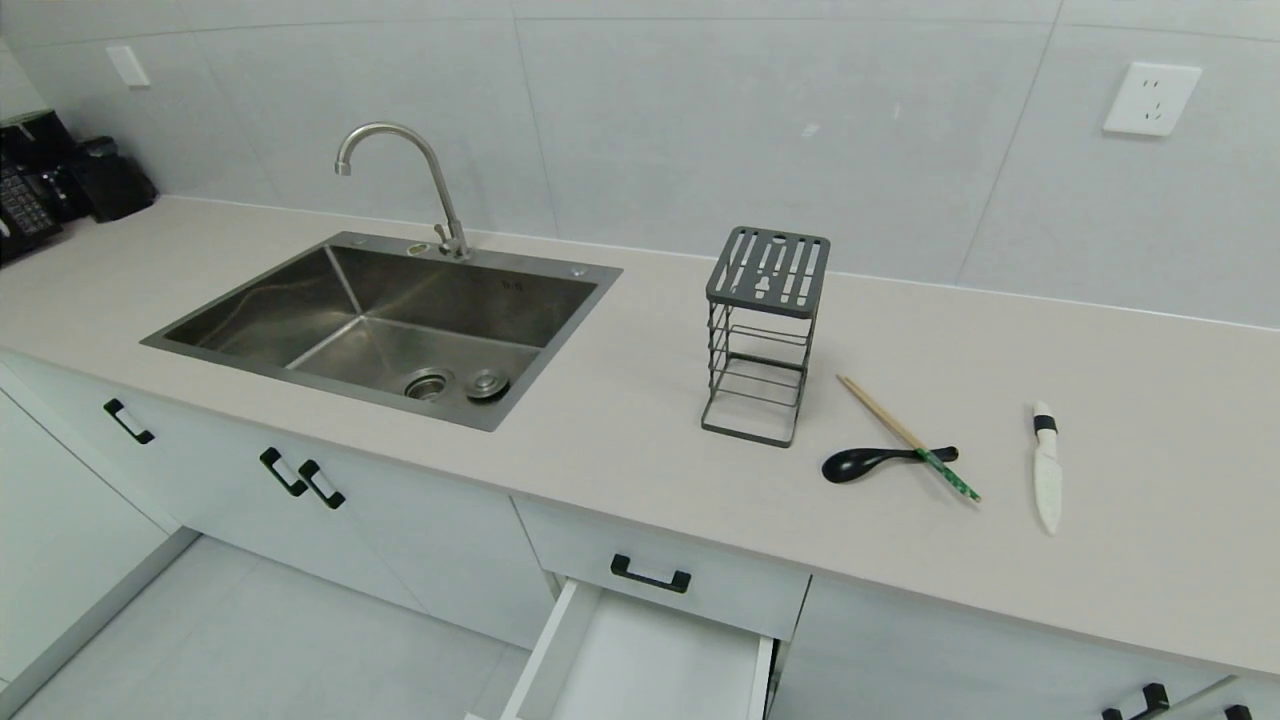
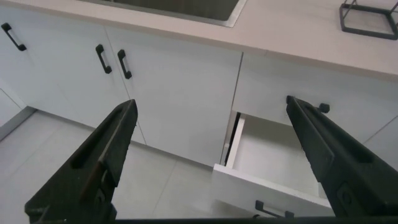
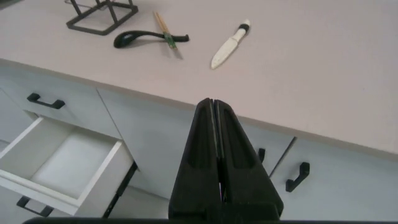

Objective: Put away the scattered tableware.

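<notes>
Closest to you, your left gripper (image 2: 210, 109) hangs in front of the white cabinet doors (image 2: 168, 87) with its jaws spread wide and nothing between them, while your right gripper (image 3: 214, 106) sits below the counter edge with its jaws pressed together, also holding nothing. Between the two, a drawer (image 1: 640, 660) under the counter (image 1: 620, 440) stands pulled out, its white inside bare. Up on the counter, toward your right, the scattered tableware lies near the front edge: a black spoon (image 1: 848, 466) with a pair of chopsticks (image 1: 893, 418) lying across its handle, their green-patterned ends pointing toward you, and a white knife (image 1: 1046, 480) with a black band lying apart from them, farther to your right. Just behind and to the left of the spoon stands a dark wire rack (image 1: 762, 335) with a slotted top, upright. Farther left a steel sink (image 1: 250, 340) is set into the counter, its curved tap (image 1: 420, 175) rising at the back edge before the grey tiled wall (image 1: 700, 120).
</notes>
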